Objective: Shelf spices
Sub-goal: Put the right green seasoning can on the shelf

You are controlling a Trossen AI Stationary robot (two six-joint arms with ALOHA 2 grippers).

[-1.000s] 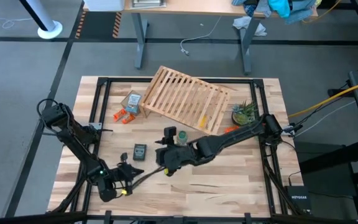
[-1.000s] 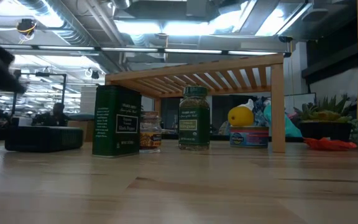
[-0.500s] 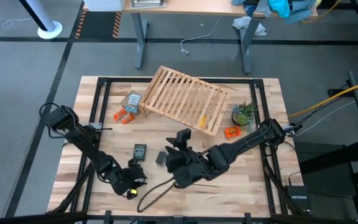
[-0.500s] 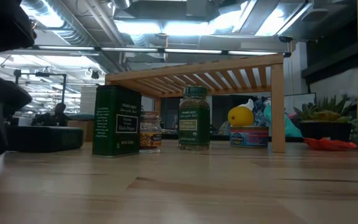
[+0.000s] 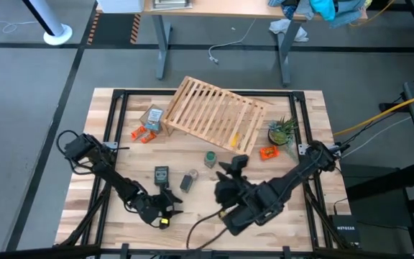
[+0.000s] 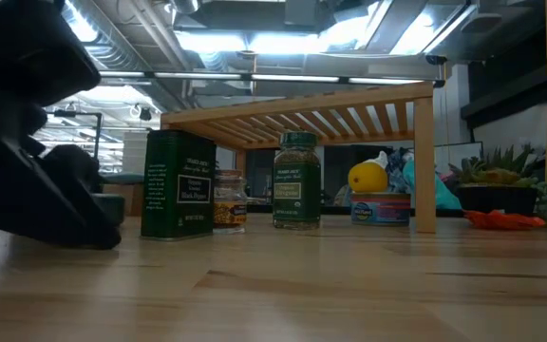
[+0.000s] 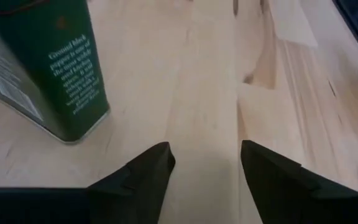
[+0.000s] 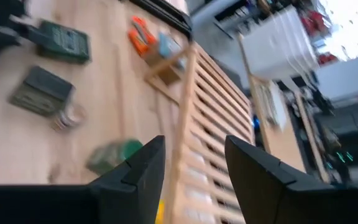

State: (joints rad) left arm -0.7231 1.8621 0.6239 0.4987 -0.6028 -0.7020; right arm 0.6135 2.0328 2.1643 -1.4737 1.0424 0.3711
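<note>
Light-wood slatted rack (image 5: 214,114) fills back-centre of table, open space under it visible in low view. Three jars crowd front of rack — dark green squarish tin (image 6: 178,184), small clear glass jar (image 6: 228,200) touching it, round green jar (image 6: 296,180) just beside; narrow gaps between. Second dark tin (image 5: 162,175) lies apart, left. Potted green plant (image 5: 283,130) and orange pieces (image 5: 268,152) block right end. Front-centre tabletop bare wood — arms crouch there.
</note>
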